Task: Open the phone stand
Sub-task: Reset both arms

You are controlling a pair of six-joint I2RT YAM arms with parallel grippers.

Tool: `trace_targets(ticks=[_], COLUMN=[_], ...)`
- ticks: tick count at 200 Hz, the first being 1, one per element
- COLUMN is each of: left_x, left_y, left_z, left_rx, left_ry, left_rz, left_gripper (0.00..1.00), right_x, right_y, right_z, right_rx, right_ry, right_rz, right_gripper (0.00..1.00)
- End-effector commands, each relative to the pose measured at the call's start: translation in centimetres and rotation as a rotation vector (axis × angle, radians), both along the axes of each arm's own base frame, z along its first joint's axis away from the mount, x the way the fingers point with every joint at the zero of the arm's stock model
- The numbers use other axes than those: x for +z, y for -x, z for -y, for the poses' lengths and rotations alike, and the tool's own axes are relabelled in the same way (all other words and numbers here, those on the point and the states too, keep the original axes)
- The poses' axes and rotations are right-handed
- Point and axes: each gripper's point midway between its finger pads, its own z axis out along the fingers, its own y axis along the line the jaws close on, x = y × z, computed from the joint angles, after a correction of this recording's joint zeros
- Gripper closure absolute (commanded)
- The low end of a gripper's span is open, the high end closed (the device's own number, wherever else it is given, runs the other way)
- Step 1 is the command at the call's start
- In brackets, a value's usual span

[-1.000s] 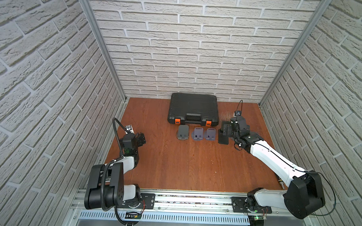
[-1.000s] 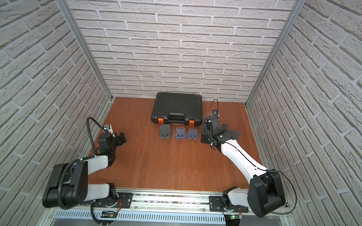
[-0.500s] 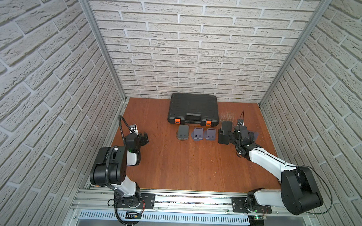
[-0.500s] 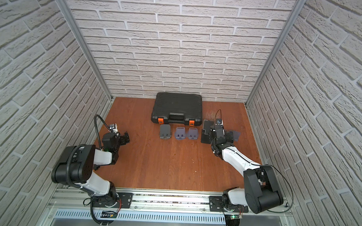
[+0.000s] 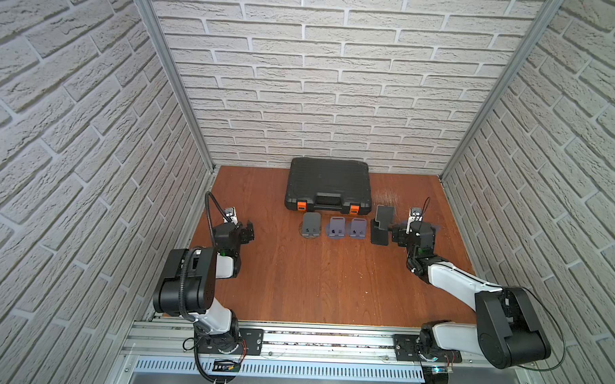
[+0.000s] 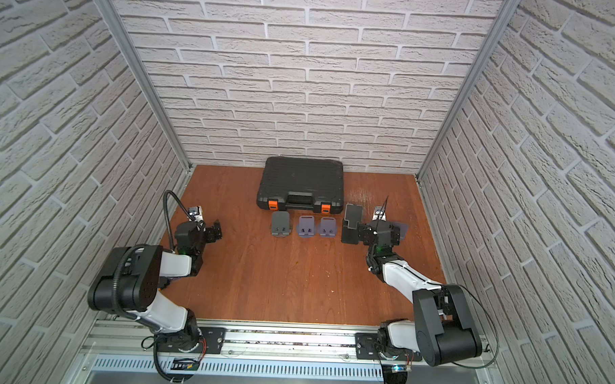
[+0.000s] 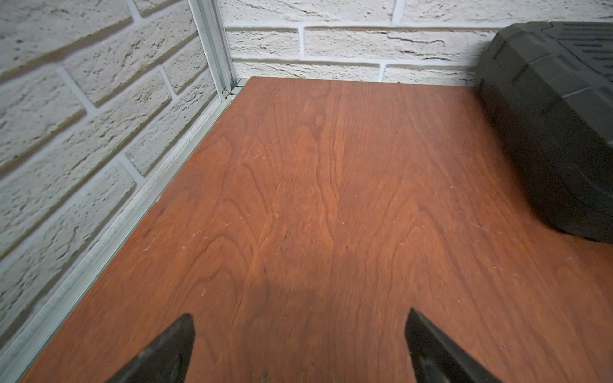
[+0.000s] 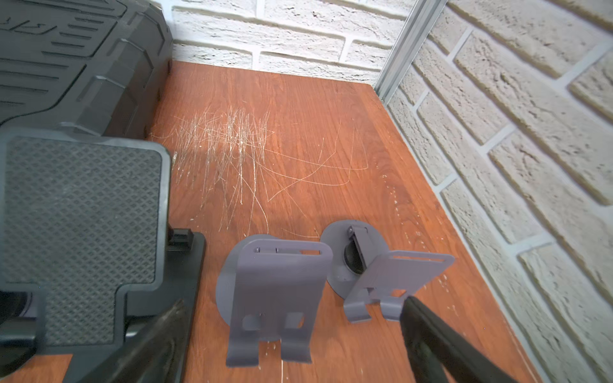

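Enclosure: white brick walls around a wooden table [image 5: 313,281], with a black case [image 5: 329,186] at the back wall.
Top views: three grey stands [image 5: 335,228] sit in a row before the case, and a black stand [image 5: 382,225] is just beside them. The right gripper [image 5: 414,235] is next to the black stand. The left gripper [image 5: 247,230] is well apart.
Left wrist: jaws spread wide over bare wood, nothing between them.
Right wrist: jaws released, straddling the grey phone stand [image 8: 275,298]. A second grey stand [image 8: 394,278] is by one finger.
Risk: closing may snag that neighbour. With its base unheld, the whole stand could lift rather than hinge.
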Motion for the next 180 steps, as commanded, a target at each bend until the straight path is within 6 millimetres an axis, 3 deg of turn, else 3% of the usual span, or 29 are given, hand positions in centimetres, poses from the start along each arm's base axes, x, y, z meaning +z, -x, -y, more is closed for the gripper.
trace_targets(ticks=[1, 48, 180], left_x=[1.2, 1.2, 1.2], left_y=[-0.7, -0.7, -0.7], left_z=[0.2, 0.2, 0.1], left_rx=[-0.011, -0.011, -0.01], left_ry=[-0.015, -0.015, -0.016], left_rz=[0.045, 0.045, 0.045], left_gripper=[0.02, 0.02, 0.02], right_x=[0.4, -1.0, -1.2], right_y=[-1.0, -2.6, -2.5], right_z=[-0.7, -1.8, -1.9], right_rx=[0.042, 0.093, 0.103], right_ry=[-0.025, -0.049, -0.055], right_rz=[0.067, 0.027, 0.034], right_gripper=[0.0, 0.0, 0.0])
